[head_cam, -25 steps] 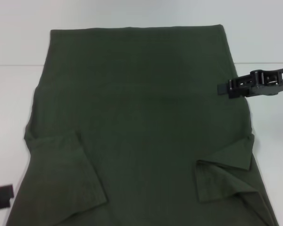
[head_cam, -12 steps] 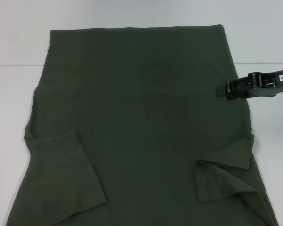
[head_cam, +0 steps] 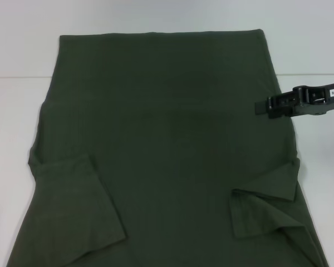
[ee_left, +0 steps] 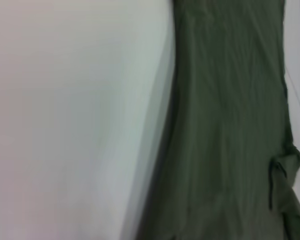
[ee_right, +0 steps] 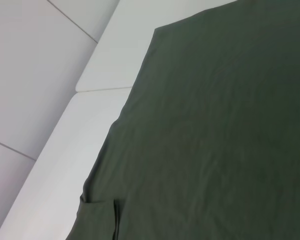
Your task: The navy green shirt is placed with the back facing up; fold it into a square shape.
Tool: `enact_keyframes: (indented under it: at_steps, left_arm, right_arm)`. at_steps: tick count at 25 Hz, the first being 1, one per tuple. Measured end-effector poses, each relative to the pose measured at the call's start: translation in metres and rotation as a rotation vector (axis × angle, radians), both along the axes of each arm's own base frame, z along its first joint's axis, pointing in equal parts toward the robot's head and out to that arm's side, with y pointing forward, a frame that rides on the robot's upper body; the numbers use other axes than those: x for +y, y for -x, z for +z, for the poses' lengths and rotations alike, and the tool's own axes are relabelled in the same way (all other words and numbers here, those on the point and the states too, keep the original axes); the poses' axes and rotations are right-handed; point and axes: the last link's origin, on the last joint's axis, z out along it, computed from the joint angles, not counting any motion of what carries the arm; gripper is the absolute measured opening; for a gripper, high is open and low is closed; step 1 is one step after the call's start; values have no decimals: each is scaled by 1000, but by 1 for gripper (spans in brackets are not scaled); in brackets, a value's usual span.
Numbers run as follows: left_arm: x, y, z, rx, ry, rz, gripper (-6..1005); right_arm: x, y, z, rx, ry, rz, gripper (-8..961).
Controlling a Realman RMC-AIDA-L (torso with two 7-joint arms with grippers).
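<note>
The navy green shirt lies flat on the white table, plain side up, its hem toward the far end. Both short sleeves are folded inward onto the body: the left sleeve lies smooth, the right sleeve is creased with a turned-up corner. My right gripper hovers at the shirt's right edge, about halfway along, pointing inward over the cloth. The left gripper is out of view. The left wrist view shows the shirt lengthwise beside bare table. In the right wrist view the shirt fills most of the picture.
The white table shows on both sides of the shirt and beyond its far hem. A seam crosses the tabletop near the far end. The shirt's near part runs off the lower edge of the head view.
The left gripper, seen at the lower left corner a second ago, has withdrawn out of the head view. The right gripper has barely shifted. The shirt has not moved.
</note>
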Motion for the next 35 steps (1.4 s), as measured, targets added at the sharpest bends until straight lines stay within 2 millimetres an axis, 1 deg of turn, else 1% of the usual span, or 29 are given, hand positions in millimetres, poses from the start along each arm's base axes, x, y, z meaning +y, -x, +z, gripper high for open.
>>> enact_keyframes:
  at_steps: [8, 21, 30, 35]
  left_arm:
    - [3, 7, -6, 12, -5, 55, 685]
    - [11, 10, -7, 29, -17, 89, 674]
    - [14, 10, -9, 36, -16, 86, 667]
    - [20, 4, -15, 31, 2, 63, 663]
  right_arm:
    - [0, -1, 0, -3, 0, -2, 582]
    - [-1, -2, 0, -4, 0, -4, 582]
    - [-1, -2, 0, -4, -1, -5, 581]
    - [-1, -2, 0, -4, -1, -1, 580]
